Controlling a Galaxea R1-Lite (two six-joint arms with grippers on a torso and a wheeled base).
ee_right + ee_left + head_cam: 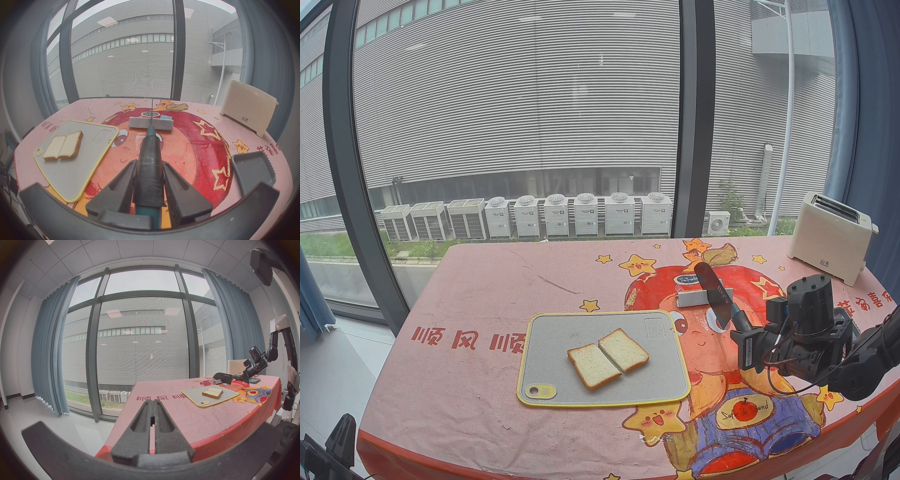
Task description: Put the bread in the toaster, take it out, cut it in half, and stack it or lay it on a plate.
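Observation:
Two bread halves (pixel 608 357) (pixel 63 145) (pixel 212 392) lie side by side on the grey, yellow-rimmed cutting board (pixel 562 337) (pixel 90 156). My right gripper (pixel 149 184) (pixel 745 337) hovers above the table right of the board, shut on the handle of a dark-bladed knife (pixel 715 295) (pixel 151 118). The blade points toward a white knife holder (pixel 703 295) (pixel 151 123). The cream toaster (pixel 831 236) (pixel 248 106) stands at the far right corner. A grey plate (pixel 253 167) lies near the right edge. My left gripper (pixel 152 430) is shut, low off the table's left front corner.
A pink cartoon tablecloth (pixel 487 294) covers the table, which backs onto a large window with a dark pillar (pixel 694 119). Bare cloth stretches left of the board and along the front edge.

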